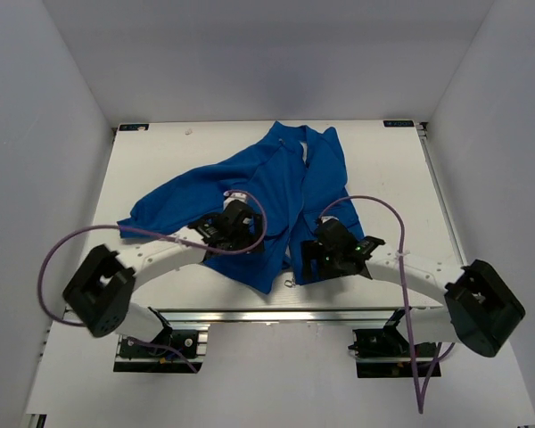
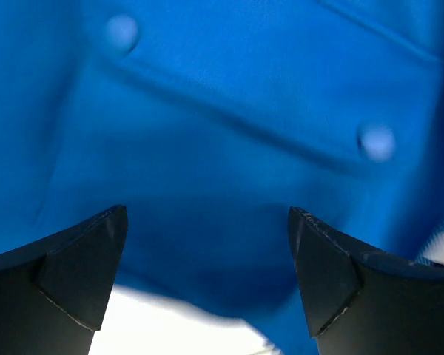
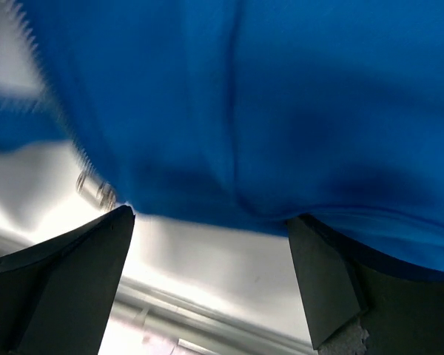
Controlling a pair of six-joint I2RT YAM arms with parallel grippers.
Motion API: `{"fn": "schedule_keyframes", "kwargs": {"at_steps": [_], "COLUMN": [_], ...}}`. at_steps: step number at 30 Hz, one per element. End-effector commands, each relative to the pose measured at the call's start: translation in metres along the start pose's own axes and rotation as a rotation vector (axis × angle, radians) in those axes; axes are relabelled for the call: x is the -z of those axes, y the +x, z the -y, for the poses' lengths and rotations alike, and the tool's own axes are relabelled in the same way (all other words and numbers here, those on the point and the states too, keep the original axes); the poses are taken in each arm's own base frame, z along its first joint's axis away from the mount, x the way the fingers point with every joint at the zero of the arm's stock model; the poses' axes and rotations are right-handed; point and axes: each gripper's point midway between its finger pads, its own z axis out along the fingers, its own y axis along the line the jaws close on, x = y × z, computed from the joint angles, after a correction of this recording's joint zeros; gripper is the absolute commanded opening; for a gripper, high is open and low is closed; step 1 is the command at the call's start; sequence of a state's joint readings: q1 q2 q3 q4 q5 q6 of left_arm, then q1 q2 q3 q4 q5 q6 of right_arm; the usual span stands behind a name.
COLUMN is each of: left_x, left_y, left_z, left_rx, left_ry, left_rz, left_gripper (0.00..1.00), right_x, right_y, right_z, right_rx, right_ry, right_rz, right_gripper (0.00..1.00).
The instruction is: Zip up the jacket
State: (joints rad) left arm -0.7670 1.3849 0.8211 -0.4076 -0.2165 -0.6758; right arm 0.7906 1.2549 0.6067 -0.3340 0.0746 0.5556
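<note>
Hovering with jaws fully spread: left gripper [image 2: 207, 222], fingers [image 2: 74, 266] standing wide apart, nothing pinched between them. Blue fabric of the jacket [image 2: 229, 111] is filling almost the whole left wrist view just beyond the tips, with a soft fold running across it and two pale round spots [image 2: 376, 140], too blurred to identify. A strip of white is showing under the fabric edge between the fingers.

Right gripper [image 3: 211, 222] is likewise gaping open and holding nothing. Its fingers [image 3: 66, 281] are sitting just short of the jacket's near edge [image 3: 281, 96], and the hem is hanging across the view above them. A line of zipper teeth [image 3: 28, 37] is running along one blue edge at upper left, and a small silver metal piece [image 3: 96, 191] is sitting at the bottom of that line, just beside the left finger. Motion blur is smearing the detail.

From the top view, the left gripper [image 1: 236, 234] is poised over the jacket's near left part, and the right gripper [image 1: 325, 254] is sitting at its near right edge. The jacket [image 1: 276, 178] is lying rumpled at mid-table [image 1: 160, 160], collar end far, hem end near the arms, one sleeve trailing left. Can't tell from here how far the zip is joined. Purple cables [image 1: 62, 245] are looping off both arms.
</note>
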Motion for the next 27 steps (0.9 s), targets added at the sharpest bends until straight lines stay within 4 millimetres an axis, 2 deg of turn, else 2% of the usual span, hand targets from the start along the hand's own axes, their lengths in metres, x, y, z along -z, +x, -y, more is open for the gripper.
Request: {"fn": "schedule_keyframes", "kwargs": {"at_steps": [1, 2, 3, 4, 5, 7, 8, 10, 13, 14, 15, 16, 17, 18, 19, 20, 21, 23, 24, 26, 27], "left_x": [-0.027, -0.036, -0.045, -0.062, -0.07, -0.082, -0.092, -0.099, -0.113, -0.121, -0.121, -0.12, -0.116, -0.113, -0.107, -0.101, -0.086, -0.07, -0.051, -0.036, -0.019], "left_y": [-0.019, -0.028, -0.029, -0.021, -0.029, -0.034, -0.04, -0.047, -0.058, -0.052, -0.065, -0.063, -0.068, -0.064, -0.066, -0.067, -0.078, -0.075, -0.085, -0.076, -0.083], "left_z": [0.021, 0.019, 0.013, 0.004, -0.001, -0.011, -0.019, -0.02, -0.004, -0.004, 0.004, 0.009, 0.013, 0.012, 0.012, 0.012, 0.015, 0.011, 0.016, 0.012, 0.015], "left_rx": [-0.038, -0.028, -0.013, 0.002, 0.05, 0.084, 0.09, 0.076, 0.038, 0.026, 0.026, 0.027, 0.029, 0.03, 0.032, 0.033, 0.035, 0.038, 0.036, 0.037, 0.036], "left_ry": [0.055, 0.05, 0.036, 0.015, 0.047, 0.048, 0.032, 0.02, 0.071, 0.069, 0.091, 0.113, 0.129, 0.135, 0.14, 0.139, 0.153, 0.15, 0.182, 0.189, 0.213], "left_rz": [0.006, 0.001, -0.016, -0.062, -0.079, -0.09, -0.093, -0.092, -0.114, -0.145, -0.129, -0.146, -0.133, -0.136, -0.125, -0.114, -0.077, -0.068, -0.026, -0.03, 0.005], "left_gripper": [0.98, 0.98, 0.98, 0.98, 0.98, 0.98, 0.98, 0.98, 0.98, 0.98, 0.98, 0.98, 0.98, 0.98, 0.98, 0.98, 0.98, 0.98, 0.98, 0.98, 0.98], "right_x": [-0.006, -0.013, -0.016, -0.019, -0.024, -0.027, -0.028, -0.026, -0.026, -0.025, -0.023, -0.022, -0.013, -0.008, 0.007, 0.013, 0.017, 0.034, 0.037, 0.06, 0.064], "right_y": [-0.036, -0.038, -0.038, -0.036, -0.039, -0.04, -0.044, -0.053, -0.074, -0.086, -0.092, -0.098, -0.104, -0.107, -0.117, -0.117, -0.113, -0.111, -0.102, -0.108, -0.104], "right_z": [0.013, 0.021, 0.027, 0.031, 0.049, 0.066, 0.081, 0.099, 0.098, 0.092, 0.087, 0.073, 0.065, 0.06, 0.049, 0.046, 0.044, 0.031, 0.022, 0.003, -0.001], "right_rx": [-0.043, -0.071, -0.107, -0.138, -0.204, -0.247, -0.281, -0.283, -0.243, -0.196, -0.174, -0.152, -0.112, -0.098, -0.064, -0.02, 0.002, 0.062, 0.077, 0.124, 0.135], "right_ry": [0.102, 0.118, 0.125, 0.109, 0.126, 0.128, 0.153, 0.208, 0.194, 0.162, 0.134, 0.057, 0.011, -0.013, -0.053, -0.062, -0.067, -0.118, -0.176, -0.276, -0.311], "right_rz": [0.094, 0.08, 0.067, 0.04, 0.03, 0.015, 0.021, 0.041, 0.066, 0.08, 0.088, 0.103, 0.141, 0.167, 0.233, 0.252, 0.26, 0.297, 0.284, 0.374, 0.393], "right_gripper": [0.89, 0.89, 0.89, 0.89, 0.89, 0.89, 0.89, 0.89, 0.89, 0.89, 0.89, 0.89, 0.89, 0.89, 0.89, 0.89, 0.89, 0.89, 0.9, 0.89, 0.89]}}
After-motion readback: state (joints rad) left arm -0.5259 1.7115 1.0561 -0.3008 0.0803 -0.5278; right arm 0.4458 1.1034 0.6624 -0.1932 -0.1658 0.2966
